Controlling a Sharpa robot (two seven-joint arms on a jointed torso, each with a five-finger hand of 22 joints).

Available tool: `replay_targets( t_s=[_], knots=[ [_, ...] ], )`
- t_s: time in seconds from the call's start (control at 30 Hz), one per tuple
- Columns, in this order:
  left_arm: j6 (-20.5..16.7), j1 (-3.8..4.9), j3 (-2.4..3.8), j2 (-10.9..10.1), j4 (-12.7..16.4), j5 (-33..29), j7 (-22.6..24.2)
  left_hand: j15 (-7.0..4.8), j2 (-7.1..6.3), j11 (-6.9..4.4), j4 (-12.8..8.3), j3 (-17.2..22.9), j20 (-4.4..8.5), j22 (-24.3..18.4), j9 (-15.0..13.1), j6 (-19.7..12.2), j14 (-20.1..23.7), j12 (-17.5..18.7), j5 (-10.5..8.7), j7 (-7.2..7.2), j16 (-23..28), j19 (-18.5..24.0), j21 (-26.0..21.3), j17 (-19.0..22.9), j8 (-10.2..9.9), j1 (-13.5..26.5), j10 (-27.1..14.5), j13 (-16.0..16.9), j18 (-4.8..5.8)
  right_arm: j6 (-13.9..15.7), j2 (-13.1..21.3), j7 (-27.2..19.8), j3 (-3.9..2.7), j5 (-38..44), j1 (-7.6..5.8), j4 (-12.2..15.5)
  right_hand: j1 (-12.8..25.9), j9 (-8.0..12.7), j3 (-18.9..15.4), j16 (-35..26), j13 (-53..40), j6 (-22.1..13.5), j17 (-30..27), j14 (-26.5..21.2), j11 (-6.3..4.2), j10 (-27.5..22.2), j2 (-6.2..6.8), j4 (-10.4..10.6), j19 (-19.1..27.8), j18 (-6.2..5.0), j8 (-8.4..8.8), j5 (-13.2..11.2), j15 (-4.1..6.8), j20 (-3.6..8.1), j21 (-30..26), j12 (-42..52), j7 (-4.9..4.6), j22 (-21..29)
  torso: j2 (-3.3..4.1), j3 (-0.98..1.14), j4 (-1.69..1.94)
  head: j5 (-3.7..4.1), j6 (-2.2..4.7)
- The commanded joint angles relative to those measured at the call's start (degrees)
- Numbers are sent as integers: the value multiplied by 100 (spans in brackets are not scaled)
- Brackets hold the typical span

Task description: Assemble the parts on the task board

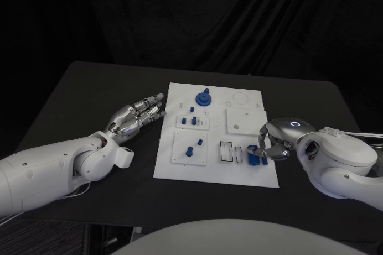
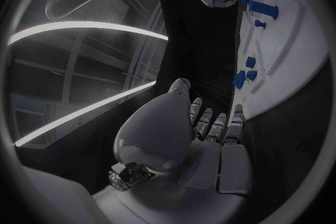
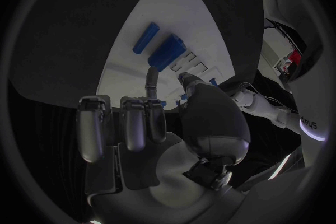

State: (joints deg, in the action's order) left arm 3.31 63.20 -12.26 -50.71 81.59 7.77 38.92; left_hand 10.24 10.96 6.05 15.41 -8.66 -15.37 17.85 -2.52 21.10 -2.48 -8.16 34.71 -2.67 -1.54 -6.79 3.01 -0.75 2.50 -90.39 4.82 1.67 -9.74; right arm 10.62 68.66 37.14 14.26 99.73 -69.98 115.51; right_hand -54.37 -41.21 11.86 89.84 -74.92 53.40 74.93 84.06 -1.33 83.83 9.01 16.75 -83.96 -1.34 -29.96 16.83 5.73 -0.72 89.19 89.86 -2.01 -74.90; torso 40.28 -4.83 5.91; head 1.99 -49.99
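Head view: the white board (image 1: pixel 239 175) is seen lying mid-surface (image 1: pixel 96 83), with blue parts (image 1: pixel 189 151) standing in it. The left hand (image 1: pixel 137 115) is held beside the board's left edge, fingers (image 1: pixel 153 107) spread, empty. The right hand (image 1: pixel 274 140) is curled over blue pieces (image 1: pixel 257 157) at the board's right edge; none is held.

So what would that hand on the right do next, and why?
Probably lower its fingers a little and close them on one of the blue parts at the task board's near right corner. The right hand hovers directly over those pieces, seemingly holding nothing. The left hand lies open beside the board's left edge, away from any part.
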Motion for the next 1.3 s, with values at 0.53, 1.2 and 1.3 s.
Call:
replay_targets(
  t_s=[0.53, 1.2, 1.3],
  knots=[
    [83, -24, 5, 24, -13, -12, 248, 46, 8, 27, 8, 34, -46, -3, 2, -6, -8, -25, 12, 1, -29, -11, 32, -8, 4, -49, 3, 3, 38, 62, -101, 36, 0, 57, 121, -148, 27, 7, 19, 16, -1508, 65, 1507, 594, -25, 617, -41, 19, -545, 101, 52, 19, 30, 31, -30, 14, -13, -1467, 3, 5, 7, 6, -1],
    [112, -57, 5, 34, -25, -12, 237, 54, 13, 43, 9, 45, -49, -12, 2, -4, -6, -24, 8, -9, -29, -10, 32, -7, 4, -50, 0, 2, 43, 9, -246, -31, 0, 57, 263, -311, 9, 37, 44, 16, -1508, 72, 1507, 594, -14, 617, -46, 15, -539, 99, 135, 12, 23, 26, -39, 14, -25, -1463, 2, 3, 6, 1, -1],
    [115, -61, 5, 34, -25, -12, 235, 61, 14, 29, 12, 59, -52, -16, -2, 23, -5, -24, 3, -68, -30, -11, 33, -7, 10, -50, -2, 1, 48, -36, -270, -53, 0, 57, 271, -341, 5, 48, 42, 16, -1508, 75, 1507, 594, -10, 617, -34, 16, -540, 99, 161, 11, 21, 24, -38, 14, -29, -1463, 1, 4, 8, 6, -1]
  ],
)
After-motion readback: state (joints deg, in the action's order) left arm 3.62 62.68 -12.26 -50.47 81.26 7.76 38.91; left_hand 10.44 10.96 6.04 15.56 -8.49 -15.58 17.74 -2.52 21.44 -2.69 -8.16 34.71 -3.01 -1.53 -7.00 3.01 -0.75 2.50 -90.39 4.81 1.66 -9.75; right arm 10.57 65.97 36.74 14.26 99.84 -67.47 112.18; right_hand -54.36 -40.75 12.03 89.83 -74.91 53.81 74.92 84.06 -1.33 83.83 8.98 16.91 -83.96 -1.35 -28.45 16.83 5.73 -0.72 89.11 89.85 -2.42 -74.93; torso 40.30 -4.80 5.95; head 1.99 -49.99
